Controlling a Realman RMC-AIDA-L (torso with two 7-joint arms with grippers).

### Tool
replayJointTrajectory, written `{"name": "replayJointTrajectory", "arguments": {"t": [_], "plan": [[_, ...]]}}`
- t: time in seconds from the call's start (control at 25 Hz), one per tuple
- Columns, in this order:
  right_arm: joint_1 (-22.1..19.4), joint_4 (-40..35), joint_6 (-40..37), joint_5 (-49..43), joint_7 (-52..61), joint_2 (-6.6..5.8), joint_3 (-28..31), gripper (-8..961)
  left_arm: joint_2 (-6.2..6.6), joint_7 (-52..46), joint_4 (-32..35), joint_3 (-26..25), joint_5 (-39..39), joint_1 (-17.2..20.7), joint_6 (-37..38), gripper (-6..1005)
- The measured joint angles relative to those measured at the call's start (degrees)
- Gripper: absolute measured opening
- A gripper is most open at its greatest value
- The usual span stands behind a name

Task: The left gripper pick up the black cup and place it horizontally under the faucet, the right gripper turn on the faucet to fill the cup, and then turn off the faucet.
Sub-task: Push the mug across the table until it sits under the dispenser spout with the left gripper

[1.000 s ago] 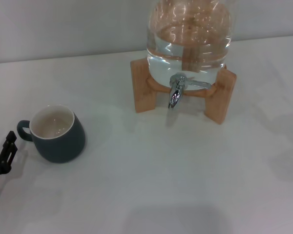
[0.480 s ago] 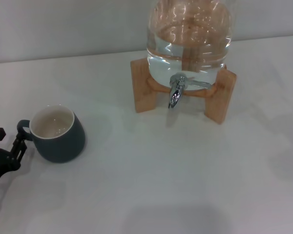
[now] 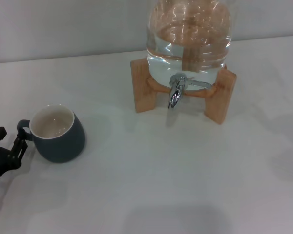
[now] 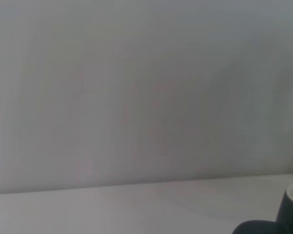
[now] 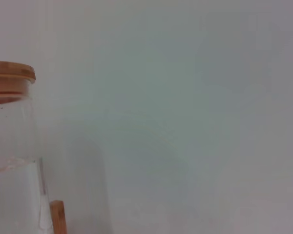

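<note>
**Left gripper at the cup handle, nothing grasped yet**

Left gripper sits at the desk's left edge, prongs spread apart, tips just beside the cup's handle. Can't tell if they touch it. No grip yet.

Largest to smallest:
- desk: white surface, carries everything.
- glass jar: at the far edge, right of centre, holding water, with a wooden lid visible in the right wrist view.
- wooden stand: under the jar, legs on either side of the tap.
- black cup: upright near the left edge, cream inside looks dry, handle pointing at the gripper. Well apart from the jar. Left wrist view catches only part of it at the frame edge.
- faucet: chrome, spout pointing down between the stand legs, thin lever sticking out to the side. No water running.

Right gripper: not in any view; its wrist camera sees only the jar and wall.

Progress: very early, by my read. Done: approach to the cup. Left: grasp, carry under the spout, open tap, fill, close tap.

Versus the earlier head frames: gripper has come in from the left edge toward the handle; over the last half second it barely shifted. Cup, jar and faucet haven't moved.
</note>
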Motion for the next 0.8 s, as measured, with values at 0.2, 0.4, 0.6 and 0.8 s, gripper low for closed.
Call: {"name": "replayJointTrajectory", "arguments": {"t": [0.2, 0.4, 0.6, 0.8], "plan": [[0.01, 0.00, -0.03, 0.00, 0.00, 0.00, 0.00, 854, 0.15, -1.13, 0.00, 0.00, -0.03, -0.12, -0.03, 496], [-0.05, 0.00, 0.01, 0.00, 0.00, 0.00, 0.00, 854, 0.18, -1.16, 0.00, 0.06, 0.05, -0.22, 0.24, 496], [-0.12, 0.20, 0.16, 0.00, 0.00, 0.00, 0.00, 854, 0.18, -1.32, 0.10, -0.05, -0.16, -0.65, 0.46, 495], [-0.09, 0.60, 0.22, 0.00, 0.00, 0.00, 0.00, 854, 0.18, -1.66, 0.18, -0.07, -0.21, -1.50, 0.85, 495]]}}
